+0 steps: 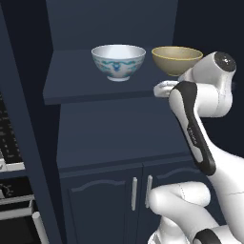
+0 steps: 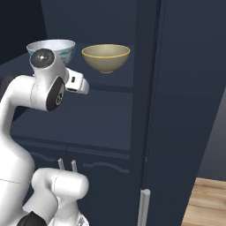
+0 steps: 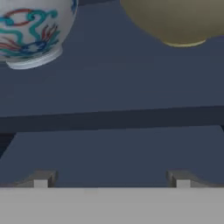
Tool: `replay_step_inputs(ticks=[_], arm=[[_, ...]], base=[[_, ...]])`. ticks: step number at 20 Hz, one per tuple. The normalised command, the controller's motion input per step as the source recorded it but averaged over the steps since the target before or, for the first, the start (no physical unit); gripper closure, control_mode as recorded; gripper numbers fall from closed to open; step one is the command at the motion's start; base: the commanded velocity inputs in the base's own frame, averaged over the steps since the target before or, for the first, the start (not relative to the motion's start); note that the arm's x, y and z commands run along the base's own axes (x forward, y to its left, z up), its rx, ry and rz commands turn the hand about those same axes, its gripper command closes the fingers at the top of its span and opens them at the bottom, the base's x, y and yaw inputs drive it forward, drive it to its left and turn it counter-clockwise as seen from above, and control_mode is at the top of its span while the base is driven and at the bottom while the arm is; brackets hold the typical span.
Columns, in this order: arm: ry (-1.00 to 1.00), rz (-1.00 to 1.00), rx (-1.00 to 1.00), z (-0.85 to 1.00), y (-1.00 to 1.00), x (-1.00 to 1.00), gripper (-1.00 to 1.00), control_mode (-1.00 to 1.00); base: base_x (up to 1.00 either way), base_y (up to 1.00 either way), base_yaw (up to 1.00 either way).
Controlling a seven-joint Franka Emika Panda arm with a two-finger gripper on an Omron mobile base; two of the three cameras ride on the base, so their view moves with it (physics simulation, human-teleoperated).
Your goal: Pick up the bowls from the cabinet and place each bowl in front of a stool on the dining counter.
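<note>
Two bowls stand on the shelf of the dark navy cabinet [image 1: 109, 128]. The left one is the white bowl with a blue-teal pattern [image 1: 118, 62] [image 2: 55, 46] [image 3: 30, 30]. To its right sits the plain tan bowl [image 1: 177, 59] [image 2: 106, 57] [image 3: 181, 19]. My gripper [image 3: 111, 180] [image 1: 162, 88] [image 2: 80, 86] hovers just in front of the shelf's front edge, a little below the bowls and between them. It is open, its fingertips [image 3: 41, 179] spread wide with nothing between them. Neither bowl is touched.
Below the shelf are double doors with slim silver handles [image 1: 135, 193]. An oven front [image 1: 12, 200] stands at the far left. A tall navy side panel [image 2: 185, 110] rises right of the shelf, with wooden floor [image 2: 207, 198] beyond it.
</note>
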Motion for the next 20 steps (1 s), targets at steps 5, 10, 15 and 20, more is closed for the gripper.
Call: replay_step_inputs(ticks=[5,10,15,20], arm=[[-0.19,-0.05,0.19,0.62,0.18,-0.03,-1.00,-1.00],[-0.13,-0.09,0.19,0.50,0.30,-0.01,-1.00,-1.00],[-0.09,-0.12,0.23,0.48,0.23,0.00,-1.00,-1.00],[-0.02,-0.13,0.23,0.44,0.05,0.05,-1.00,-1.00]], base=[[0.00,0.00,0.00],[0.00,0.00,0.00],[0.00,0.00,0.00],[0.00,0.00,0.00]])
